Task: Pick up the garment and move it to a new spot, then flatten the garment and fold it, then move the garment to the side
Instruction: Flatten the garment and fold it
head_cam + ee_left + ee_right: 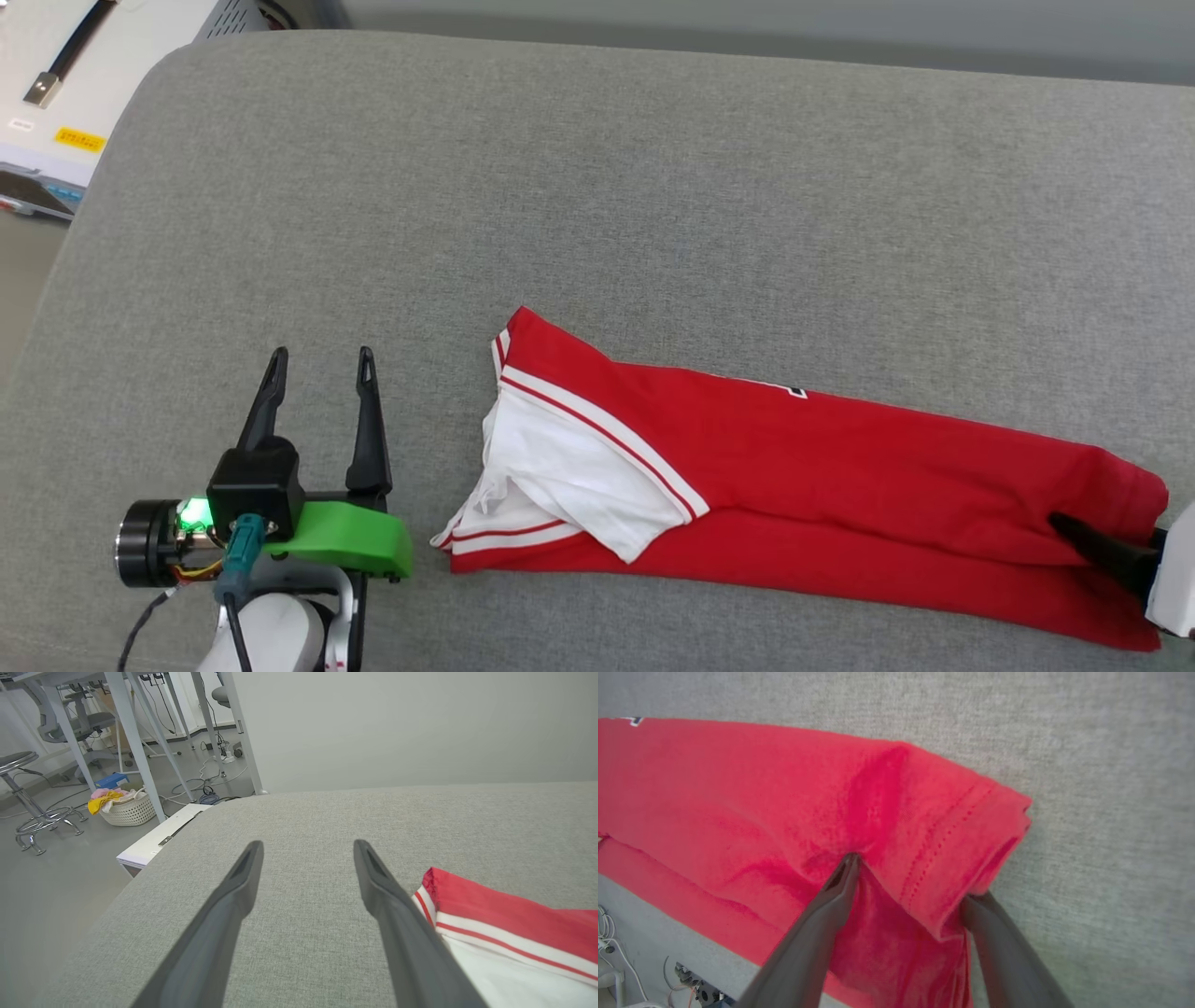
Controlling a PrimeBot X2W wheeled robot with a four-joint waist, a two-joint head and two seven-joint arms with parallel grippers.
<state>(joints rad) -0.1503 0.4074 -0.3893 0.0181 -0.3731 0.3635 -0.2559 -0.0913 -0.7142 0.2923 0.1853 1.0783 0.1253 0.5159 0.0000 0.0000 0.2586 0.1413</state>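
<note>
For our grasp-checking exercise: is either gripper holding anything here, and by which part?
Nothing is clamped. The left gripper hangs open beside the garment; the right gripper, open, straddles its hem.

The left gripper [322,362] has two long, dark, tapering fingers [370,439] set in a black block [257,478] on a bright green bracket [350,549]. A teal plug [241,551] and thin red and yellow wires [191,571] (next to a lit green lamp [193,513]) meet a black cylinder [145,557]. The forearm [271,639] is white. The right gripper [910,879] has the same dark grey fingers [822,924].
</note>
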